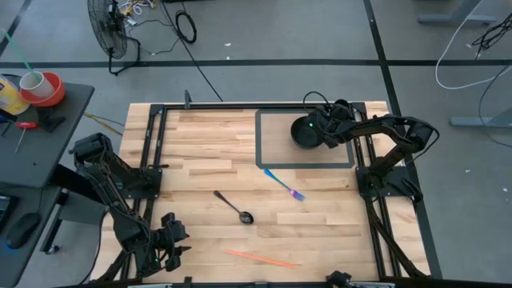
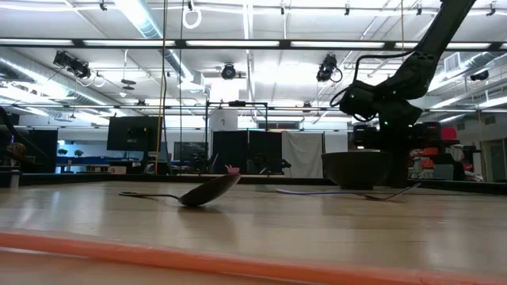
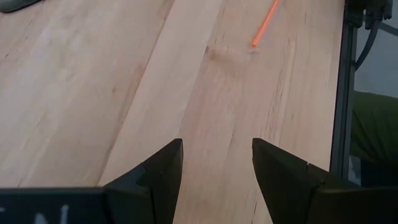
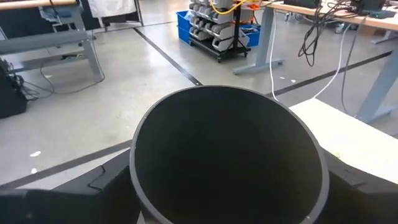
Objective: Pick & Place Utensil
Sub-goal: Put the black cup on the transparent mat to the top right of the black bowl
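The worktop (image 1: 208, 152) is carrying everything: a dark mat (image 1: 276, 156) in its far right quarter, and on that mat a dark cup (image 1: 304, 132) over which the right pincer (image 1: 324, 132) is hanging. In the right wrist view the cup's open mouth is filling the frame between the two fingers, so the pincer appears to be held wide open around its wall; whether it is truly gripping or only bracketing it, I cannot tell. The left pincer (image 3: 216, 168) is waiting at the near left corner, fingers spread and empty over bare wood. Three utensils are lying loose: a black spoon (image 1: 234, 206) near the middle, a blue and purple utensil (image 1: 285, 184) just beside the mat's near edge, and a thin orange stick (image 1: 260, 258) close to the near edge. The spoon is looking stiff, light and smooth, likely slippery, with its bowl tilting up in the low view; the flat handle, about midway along, is probably offering the surest hold.
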Available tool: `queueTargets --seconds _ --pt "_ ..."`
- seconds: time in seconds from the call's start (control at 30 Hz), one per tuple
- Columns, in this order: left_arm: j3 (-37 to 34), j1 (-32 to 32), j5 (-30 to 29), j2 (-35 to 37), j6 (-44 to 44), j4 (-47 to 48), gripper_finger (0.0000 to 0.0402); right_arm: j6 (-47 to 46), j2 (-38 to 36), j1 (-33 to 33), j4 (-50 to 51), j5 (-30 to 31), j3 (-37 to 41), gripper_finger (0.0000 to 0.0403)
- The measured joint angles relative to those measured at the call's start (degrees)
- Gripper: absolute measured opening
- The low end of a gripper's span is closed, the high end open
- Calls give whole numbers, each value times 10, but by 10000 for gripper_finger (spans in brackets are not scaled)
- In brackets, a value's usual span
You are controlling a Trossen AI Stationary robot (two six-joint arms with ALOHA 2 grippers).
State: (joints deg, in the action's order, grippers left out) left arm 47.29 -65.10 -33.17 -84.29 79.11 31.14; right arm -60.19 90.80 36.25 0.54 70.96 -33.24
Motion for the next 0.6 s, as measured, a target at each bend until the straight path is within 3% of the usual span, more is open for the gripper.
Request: queueTargets --seconds 0.33,0.6 --pt "0 0 0 0 0 0 197 23 -1 16 -39 -26 0 332" --pt "0 0 1 0 0 0 197 39 0 16 -33 -33 1 387"
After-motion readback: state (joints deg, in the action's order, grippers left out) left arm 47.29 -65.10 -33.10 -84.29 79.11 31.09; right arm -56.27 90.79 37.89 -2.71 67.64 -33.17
